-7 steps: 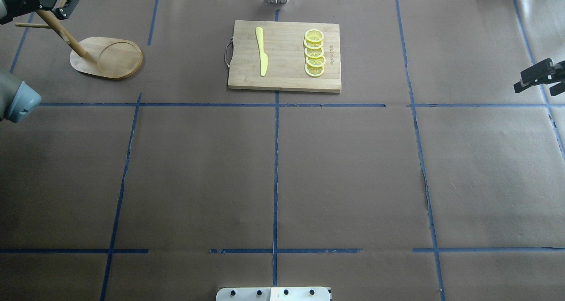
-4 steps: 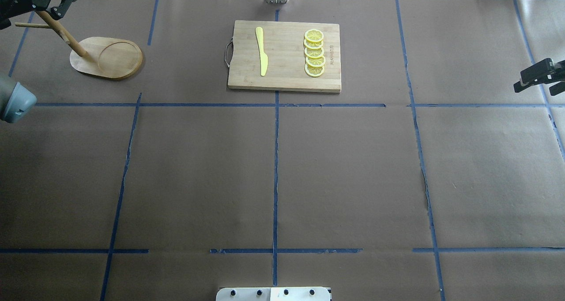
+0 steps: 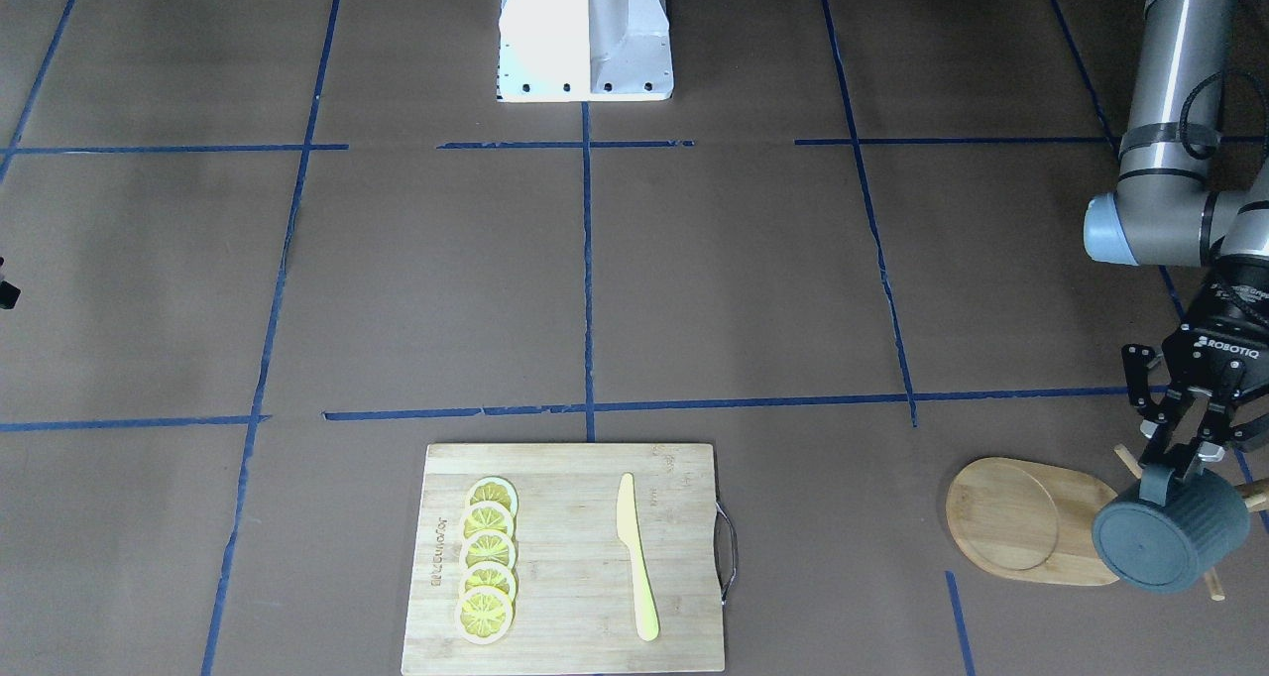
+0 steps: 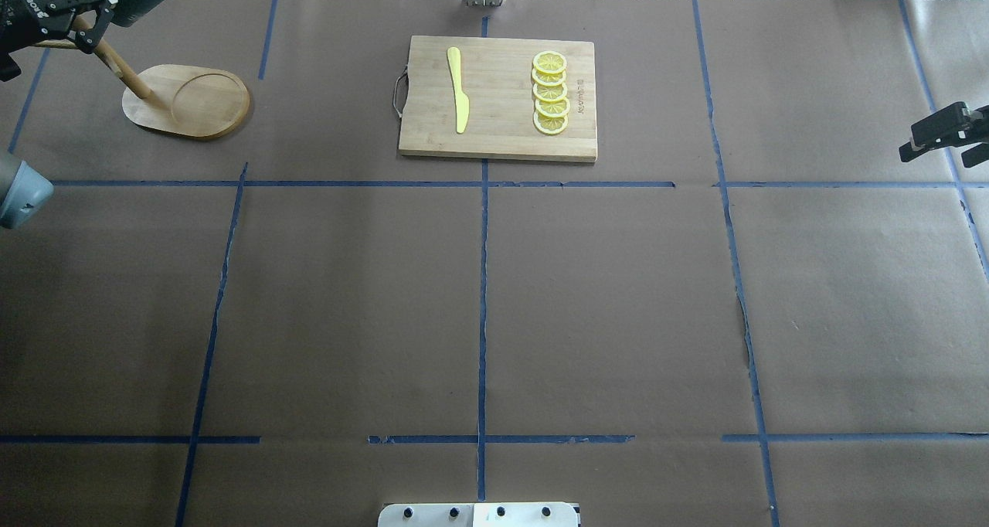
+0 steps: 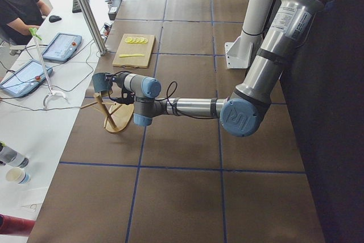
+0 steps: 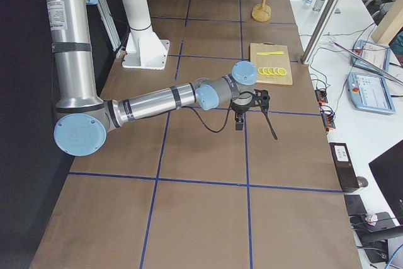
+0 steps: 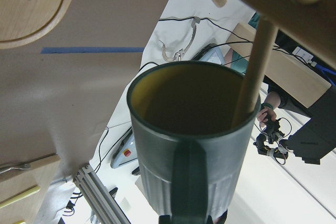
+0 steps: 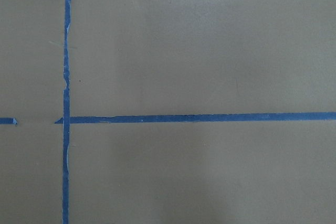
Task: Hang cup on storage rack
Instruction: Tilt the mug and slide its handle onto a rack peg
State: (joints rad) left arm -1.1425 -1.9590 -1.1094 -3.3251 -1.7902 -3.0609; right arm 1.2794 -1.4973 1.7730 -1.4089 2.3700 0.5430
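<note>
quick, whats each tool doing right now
left tool: closed on the handle of the cup
right tool: open, holding nothing

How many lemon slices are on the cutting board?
5 slices, overlapping in one row across the board, far edge to near edge, right of the knife in the overhead view. None looks hidden.
</note>
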